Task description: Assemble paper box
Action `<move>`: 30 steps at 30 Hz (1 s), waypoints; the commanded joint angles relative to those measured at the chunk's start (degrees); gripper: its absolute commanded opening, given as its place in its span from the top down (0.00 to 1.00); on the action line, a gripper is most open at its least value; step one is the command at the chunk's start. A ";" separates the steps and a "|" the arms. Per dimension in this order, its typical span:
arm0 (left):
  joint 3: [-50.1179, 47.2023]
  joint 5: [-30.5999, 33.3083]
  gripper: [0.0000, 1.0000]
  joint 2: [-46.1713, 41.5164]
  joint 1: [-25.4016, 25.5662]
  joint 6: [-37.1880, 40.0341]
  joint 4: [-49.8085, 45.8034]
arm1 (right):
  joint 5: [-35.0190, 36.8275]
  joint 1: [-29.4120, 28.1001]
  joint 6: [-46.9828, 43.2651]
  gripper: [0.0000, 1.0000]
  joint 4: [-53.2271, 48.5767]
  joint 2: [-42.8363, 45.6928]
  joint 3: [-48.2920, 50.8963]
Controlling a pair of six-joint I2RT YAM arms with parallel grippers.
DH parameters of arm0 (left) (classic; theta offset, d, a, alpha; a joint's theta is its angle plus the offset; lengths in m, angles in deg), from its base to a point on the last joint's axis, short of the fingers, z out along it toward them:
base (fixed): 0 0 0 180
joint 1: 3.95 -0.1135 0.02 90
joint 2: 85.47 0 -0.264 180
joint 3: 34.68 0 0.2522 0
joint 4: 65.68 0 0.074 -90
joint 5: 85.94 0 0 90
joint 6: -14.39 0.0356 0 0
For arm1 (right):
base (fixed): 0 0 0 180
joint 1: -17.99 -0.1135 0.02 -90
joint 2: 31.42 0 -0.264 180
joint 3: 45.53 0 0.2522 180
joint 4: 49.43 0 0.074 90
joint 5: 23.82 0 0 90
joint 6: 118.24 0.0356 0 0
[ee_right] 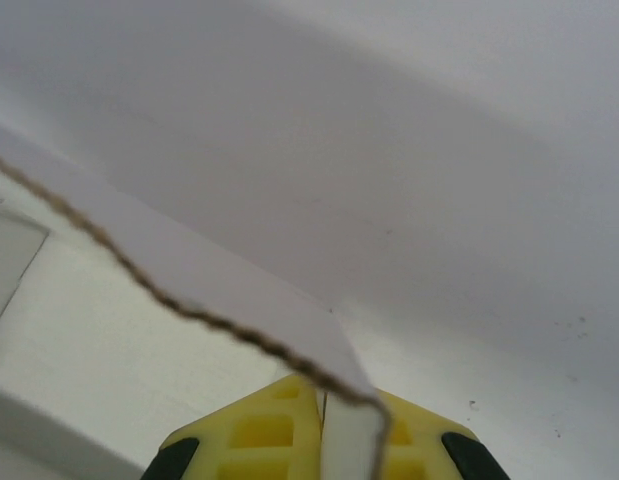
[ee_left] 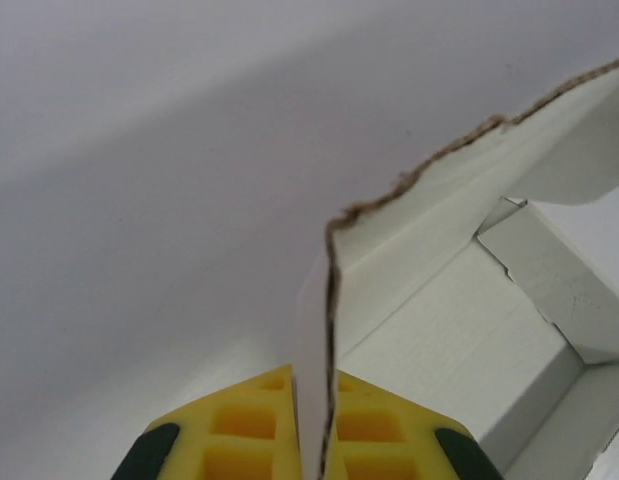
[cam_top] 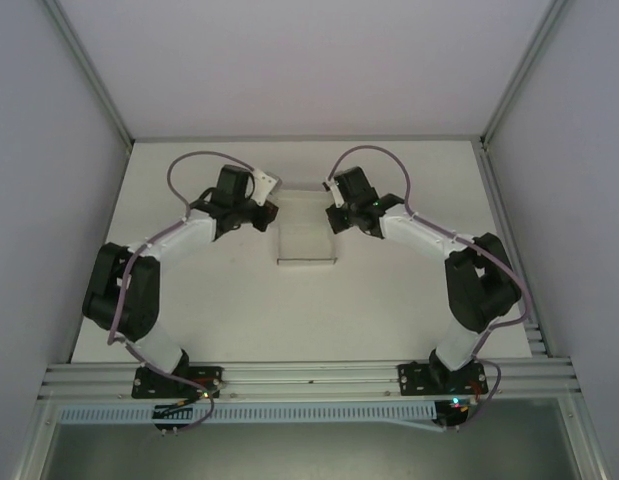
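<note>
The paper box [cam_top: 305, 240] lay on the surface [cam_top: 389, 310] in the top view, between the left claw [cam_top: 272, 212] and right claw [cam_top: 329, 215]. In the left wrist view, the left claw was clamped on an upright flap. In the right wrist view, the right claw pinched another flap's edge.

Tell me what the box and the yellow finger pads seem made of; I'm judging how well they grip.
The paper box looks like thin cardboard: matte white faces, brown fibrous cut edge. The finger pads look like yellow moulded plastic or rubber, smooth with square recesses; which of the two is unclear.
</note>
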 commanded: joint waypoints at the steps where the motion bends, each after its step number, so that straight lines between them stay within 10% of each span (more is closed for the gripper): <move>1: -4.49 14.08 1.00 -3.35 6.02 -13.86 14.05 | 8.99 -3.00 11.16 1.00 15.32 1.02 4.36; 14: -8.06 19.59 1.00 3.94 11.36 -27.34 30.49 | 9.99 -7.32 17.21 1.00 31.90 2.76 17.92; 30: -30.27 21.33 0.99 2.10 21.10 -24.38 54.58 | 20.18 -15.52 11.61 0.92 46.97 8.33 35.76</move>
